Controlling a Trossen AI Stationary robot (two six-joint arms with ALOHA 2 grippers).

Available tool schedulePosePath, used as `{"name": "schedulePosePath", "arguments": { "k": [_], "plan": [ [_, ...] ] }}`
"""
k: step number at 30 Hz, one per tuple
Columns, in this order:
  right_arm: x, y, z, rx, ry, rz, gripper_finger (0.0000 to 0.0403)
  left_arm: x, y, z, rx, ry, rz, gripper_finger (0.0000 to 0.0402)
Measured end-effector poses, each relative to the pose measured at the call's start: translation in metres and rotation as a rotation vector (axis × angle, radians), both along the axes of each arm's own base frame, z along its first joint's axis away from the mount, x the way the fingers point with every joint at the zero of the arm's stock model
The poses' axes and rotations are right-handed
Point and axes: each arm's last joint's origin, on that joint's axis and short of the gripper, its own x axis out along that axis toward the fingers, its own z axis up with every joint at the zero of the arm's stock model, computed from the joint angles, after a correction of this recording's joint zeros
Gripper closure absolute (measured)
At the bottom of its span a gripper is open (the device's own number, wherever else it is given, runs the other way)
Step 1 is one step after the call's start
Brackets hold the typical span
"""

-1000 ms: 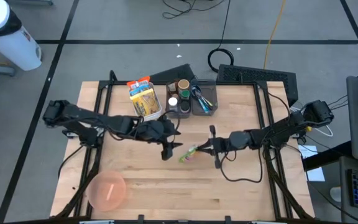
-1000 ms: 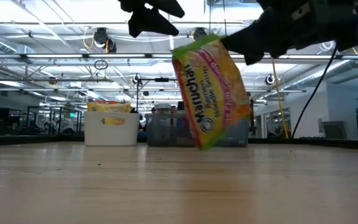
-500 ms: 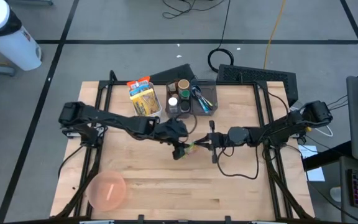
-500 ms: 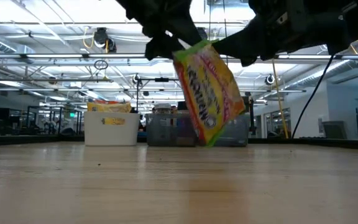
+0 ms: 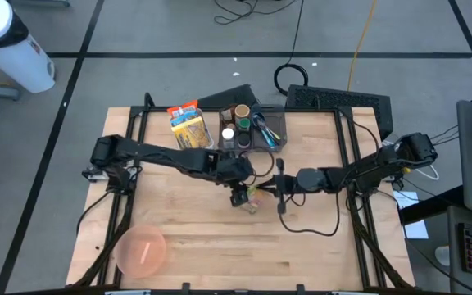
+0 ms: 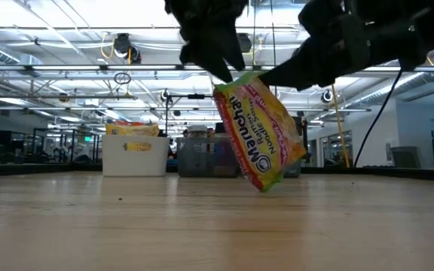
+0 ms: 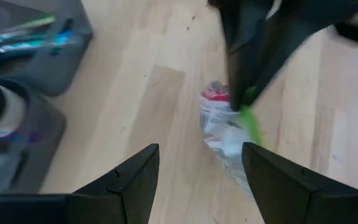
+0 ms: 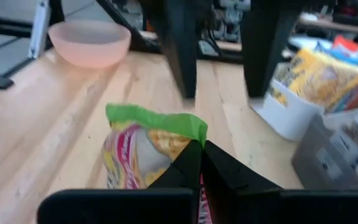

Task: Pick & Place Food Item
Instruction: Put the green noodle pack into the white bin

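Now, nearest the low camera, one noodle packet [image 6: 261, 129] hangs tilted above the bare counter [image 6: 202, 226], at its centre, its top seam pinched in the clenched right pincer [image 8: 199, 163]. The left pincer [image 5: 239, 195] hovers released right over the packet, its fingers [image 7: 132, 180] still above its top edge. This looks like a handover: the left should close squarely on the packet's body before the right lets go, else the slick wrapper may slip or crumple. Toward twelve o'clock stand one white bin [image 5: 193, 139] of snacks and two grey trays [image 5: 252, 131]; at seven o'clock sits one pink bowl [image 5: 142, 251].
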Motion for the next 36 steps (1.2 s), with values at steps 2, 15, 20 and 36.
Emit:
{"name": "schedulePosePath", "arguments": {
  "k": [2, 15, 20, 36],
  "plan": [
    [0.000, -0.001, -0.002, 0.002, 0.022, -0.007, 0.0403, -0.005, 0.002, 0.012, 0.001, -0.013, 0.002, 0.0163],
    [0.000, -0.003, -0.001, -0.015, 0.013, -0.060, 0.0403, -0.006, -0.001, 0.013, -0.096, -0.007, 0.004, 0.0163],
    [0.001, -0.002, 0.003, -0.013, -0.035, -0.074, 0.0403, -0.006, -0.002, 0.015, -0.118, -0.019, 0.007, 0.0163],
    [0.000, 0.008, 0.015, -0.031, -0.160, -0.033, 0.0403, -0.003, -0.004, 0.008, -0.129, 0.001, 0.021, 0.0163]
  ]
}}
